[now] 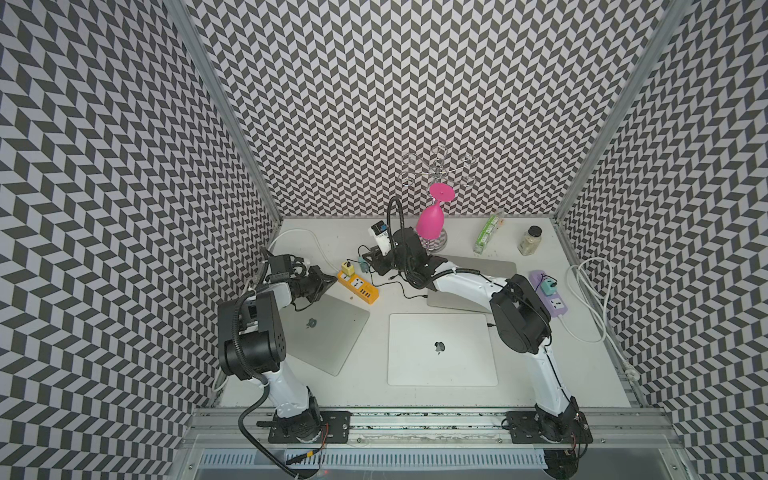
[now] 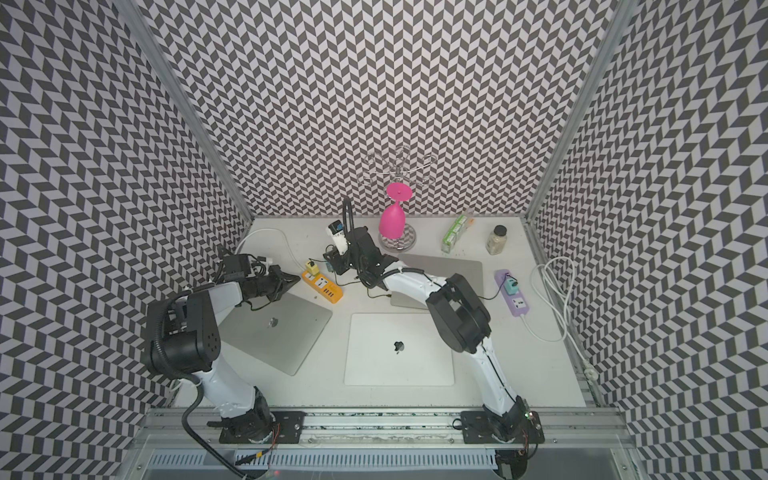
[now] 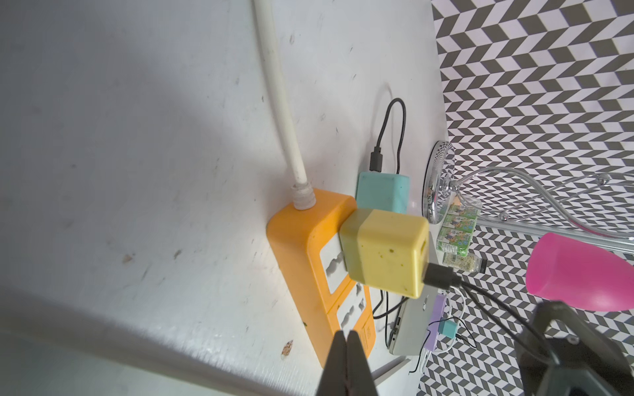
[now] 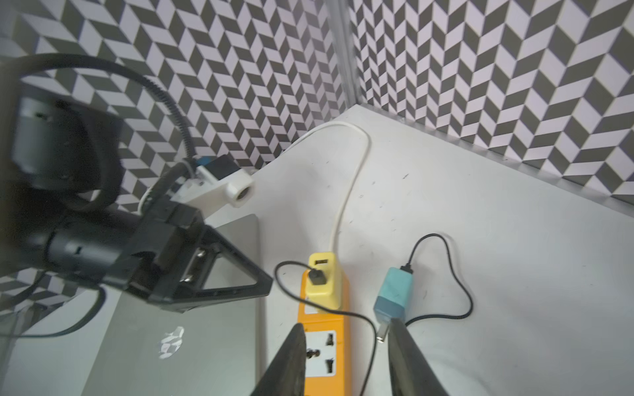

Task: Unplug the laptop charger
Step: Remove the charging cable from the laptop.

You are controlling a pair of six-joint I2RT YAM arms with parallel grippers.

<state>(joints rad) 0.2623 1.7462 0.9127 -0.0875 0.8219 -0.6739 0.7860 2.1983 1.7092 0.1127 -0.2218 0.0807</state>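
Teal charger beside orange strip edge | right tool parted, empty | left tool closed, empty

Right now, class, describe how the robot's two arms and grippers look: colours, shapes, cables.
The left arm and right arm have white shells with bulky black joints. The left gripper and right gripper have black, tapering fingers. A ribbed black hose follows the left arm.

Yellow charger atop orange power strip, left gripper just beside
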